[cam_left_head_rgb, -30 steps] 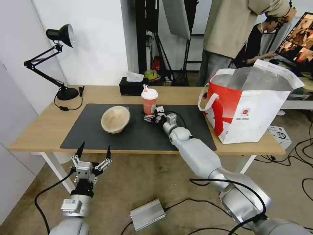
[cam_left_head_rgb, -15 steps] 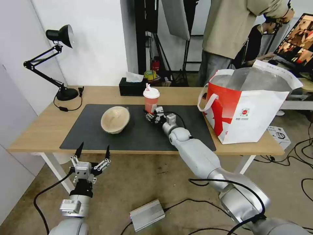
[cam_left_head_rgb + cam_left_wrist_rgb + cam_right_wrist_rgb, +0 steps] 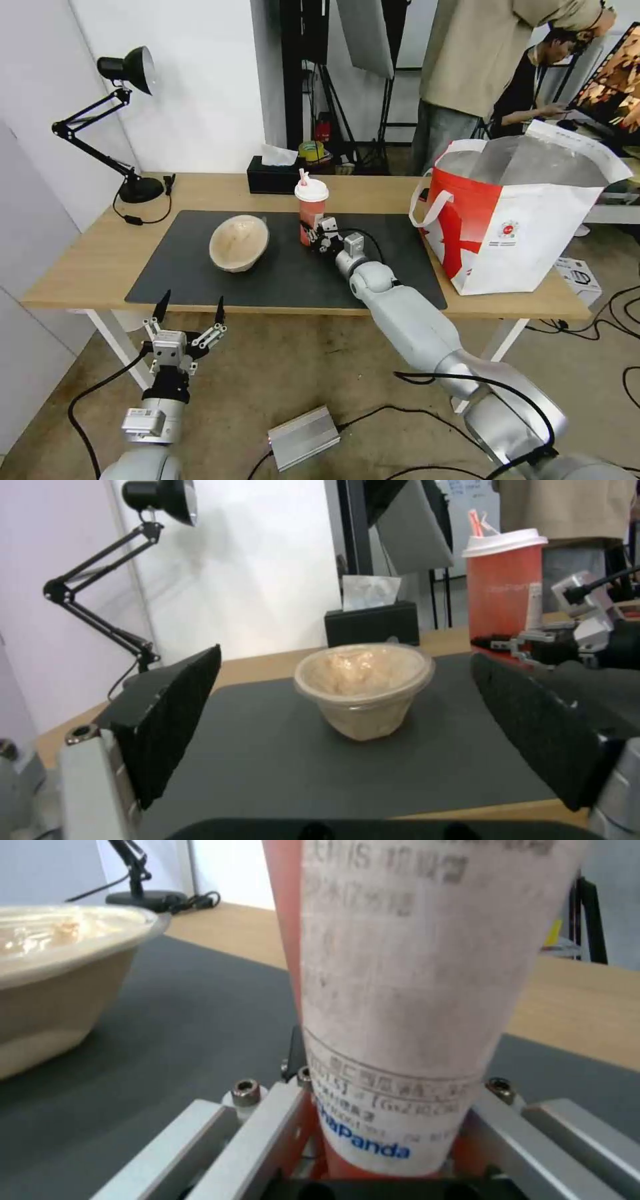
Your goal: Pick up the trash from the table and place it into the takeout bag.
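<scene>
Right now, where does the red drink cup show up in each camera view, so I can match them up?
Head view: the drink cup stands mid-table on the dark mat, with the right gripper at its base.
Left wrist view: the cup is far off, beyond the beige bowl.
Right wrist view: the cup rises close up between the fingers.
Shared landmark: the beige bowl beside it.

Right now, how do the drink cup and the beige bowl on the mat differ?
The drink cup is tall, narrow and red with a white lid and straw; the beige bowl is low, wide and covered with clear film. The cup stands between the jaws of the right gripper; the bowl sits free, the left gripper hanging open above the table near its front edge. Both stand on the dark mat, outside the takeout bag.
</scene>
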